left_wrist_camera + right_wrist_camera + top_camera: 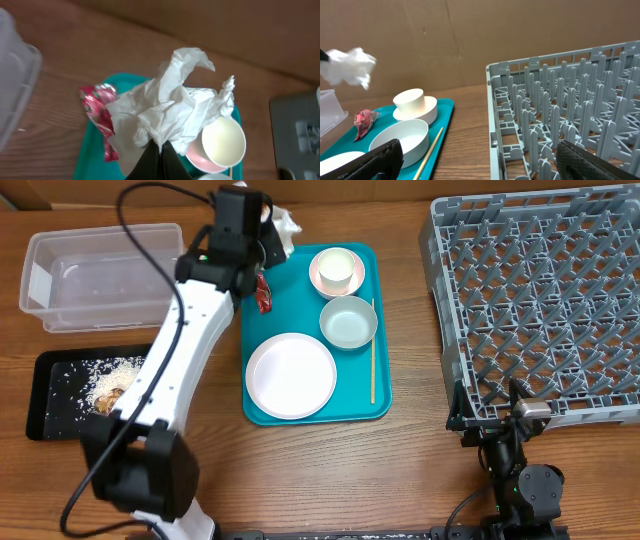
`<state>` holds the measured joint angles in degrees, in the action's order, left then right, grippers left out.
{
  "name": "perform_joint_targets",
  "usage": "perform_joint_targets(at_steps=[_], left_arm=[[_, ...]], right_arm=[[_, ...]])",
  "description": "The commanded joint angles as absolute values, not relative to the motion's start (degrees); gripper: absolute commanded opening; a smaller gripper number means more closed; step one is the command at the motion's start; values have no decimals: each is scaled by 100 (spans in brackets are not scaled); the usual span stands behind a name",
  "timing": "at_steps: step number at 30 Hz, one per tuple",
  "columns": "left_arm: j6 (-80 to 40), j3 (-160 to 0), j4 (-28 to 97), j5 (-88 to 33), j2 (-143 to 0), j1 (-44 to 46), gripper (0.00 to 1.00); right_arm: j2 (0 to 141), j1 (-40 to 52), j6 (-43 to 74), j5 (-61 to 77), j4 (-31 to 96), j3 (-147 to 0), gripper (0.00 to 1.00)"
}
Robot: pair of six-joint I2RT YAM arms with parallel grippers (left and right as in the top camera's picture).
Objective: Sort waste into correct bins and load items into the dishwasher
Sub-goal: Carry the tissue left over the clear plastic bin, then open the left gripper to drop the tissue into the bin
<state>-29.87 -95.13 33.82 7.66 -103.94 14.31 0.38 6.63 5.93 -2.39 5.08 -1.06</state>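
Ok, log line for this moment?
left gripper: shut on napkin | right gripper: open, beside dish rack | red wrapper: on teal tray

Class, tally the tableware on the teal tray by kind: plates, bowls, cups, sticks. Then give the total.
Plates: 1, pale plate
Bowls: 2, grey-blue bowl, pink bowl
Cups: 1, white cup
Sticks: 1, wooden stick
Total: 5

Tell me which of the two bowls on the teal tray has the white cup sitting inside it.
The pink bowl, at the far corner of the teal tray: the white cup sits in it. The grey-blue bowl just nearer is empty.
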Motion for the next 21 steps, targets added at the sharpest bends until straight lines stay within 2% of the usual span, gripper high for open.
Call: perform_joint_targets(at_steps=[1, 9, 21], left_arm=[[-2995, -9544, 3481, 1745, -10116, 1339, 4], [-2978, -9542, 4185, 3074, -10018, 729, 4], [-2980, -9531, 4480, 2272, -10221, -663, 4]], right_arm=[[19, 679, 554, -287, 462, -47, 100], [19, 679, 554, -287, 462, -47, 100], [19, 679, 554, -287, 462, -47, 100]])
